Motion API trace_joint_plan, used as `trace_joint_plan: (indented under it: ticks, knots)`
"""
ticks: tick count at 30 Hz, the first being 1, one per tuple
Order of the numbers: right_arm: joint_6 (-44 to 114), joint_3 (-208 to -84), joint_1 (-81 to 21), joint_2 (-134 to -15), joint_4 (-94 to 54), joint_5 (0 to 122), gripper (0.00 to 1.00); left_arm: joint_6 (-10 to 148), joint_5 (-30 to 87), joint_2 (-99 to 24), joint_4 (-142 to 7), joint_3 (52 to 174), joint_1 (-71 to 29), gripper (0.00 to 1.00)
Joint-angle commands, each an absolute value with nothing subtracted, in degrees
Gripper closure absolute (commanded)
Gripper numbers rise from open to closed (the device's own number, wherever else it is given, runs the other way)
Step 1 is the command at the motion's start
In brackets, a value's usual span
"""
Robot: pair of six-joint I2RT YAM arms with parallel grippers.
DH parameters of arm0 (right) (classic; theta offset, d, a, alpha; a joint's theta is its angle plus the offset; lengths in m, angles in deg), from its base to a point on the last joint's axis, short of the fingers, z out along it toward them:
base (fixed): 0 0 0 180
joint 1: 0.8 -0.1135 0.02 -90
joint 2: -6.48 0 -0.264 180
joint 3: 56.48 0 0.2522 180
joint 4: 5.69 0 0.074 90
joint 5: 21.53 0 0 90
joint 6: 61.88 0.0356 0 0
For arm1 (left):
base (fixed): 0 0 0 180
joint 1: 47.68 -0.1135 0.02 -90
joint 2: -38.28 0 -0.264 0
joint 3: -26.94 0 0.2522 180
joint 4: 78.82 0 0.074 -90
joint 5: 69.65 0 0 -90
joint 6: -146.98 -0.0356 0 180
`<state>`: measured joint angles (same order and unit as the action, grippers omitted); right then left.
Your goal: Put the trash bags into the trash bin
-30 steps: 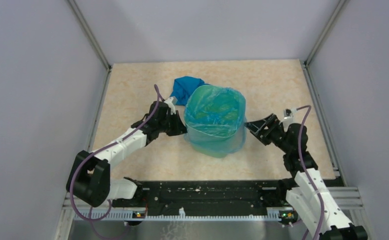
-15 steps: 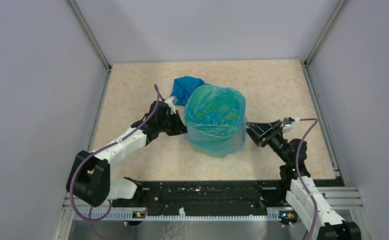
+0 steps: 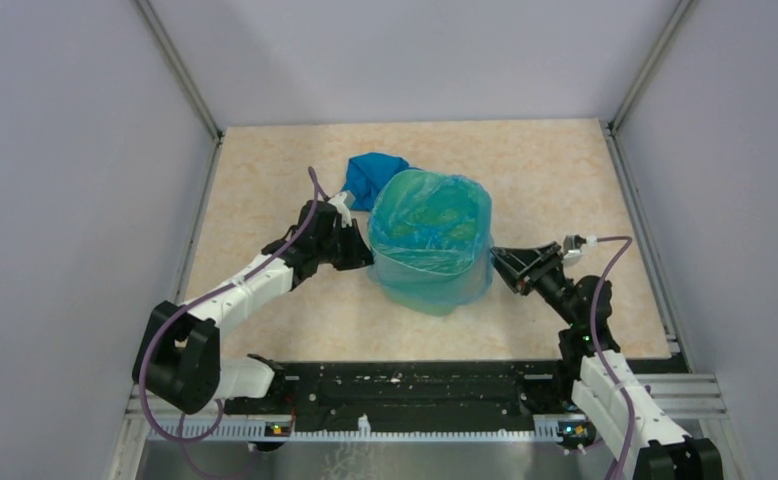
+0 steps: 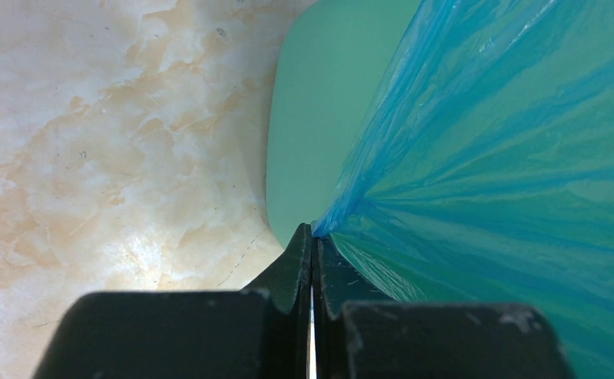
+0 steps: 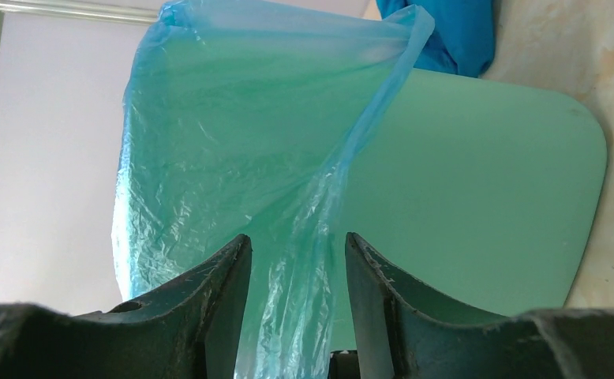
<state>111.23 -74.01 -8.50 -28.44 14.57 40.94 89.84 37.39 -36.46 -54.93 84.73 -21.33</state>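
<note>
Beige marbled tabletop (image 3: 565,180), crumpled dark-blue bundle (image 3: 370,172) lying left of its centre, grey walls (image 3: 65,150), metal corner posts (image 3: 178,70)

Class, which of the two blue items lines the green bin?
The translucent light-blue bag, stretched over the trash bin; the darker blue bundle lies crumpled behind it.
</note>
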Motion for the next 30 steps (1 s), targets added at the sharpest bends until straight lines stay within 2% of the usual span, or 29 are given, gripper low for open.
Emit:
trace_joint_plan:
  ticks: [1, 8, 13, 16, 19, 24, 30]
  knots:
    - [110.34, -74.21, -8.37, -29.22, 16.16, 40.21, 0.52, 88.88, 37.76, -36.39, -56.54, 86.90, -21.08, 1.00]
    - [112.05, -74.77, -8.36, -31.58, 20.37, 39.22, 0.54, 88.88, 37.79, -36.50, -56.58, 87.11, -21.13, 1.00]
    - [111.77, -75.37, -8.36, -32.10, 20.06, 38.87, 0.84, 88.83, 37.80, -36.52, -56.45, 87.19, -21.06, 1.00]
    - [110.15, -76.18, -8.36, -32.02, 17.46, 38.77, 0.99, 88.80, 37.61, -36.52, -56.38, 87.25, -21.11, 1.00]
    - [104.33, -79.45, -8.40, -31.43, 7.51, 39.31, 1.00, 88.66, 37.36, -36.60, -56.30, 87.29, -21.12, 1.00]
    - [88.51, -87.25, -8.36, -30.86, -16.33, 47.25, 1.00, 88.44, 36.78, -36.91, -56.02, 87.27, -21.13, 1.00]
    - [80.99, -87.95, -8.36, -33.82, -23.30, 52.64, 1.00, 88.44, 36.20, -38.10, -56.27, 86.90, -21.06, 1.00]
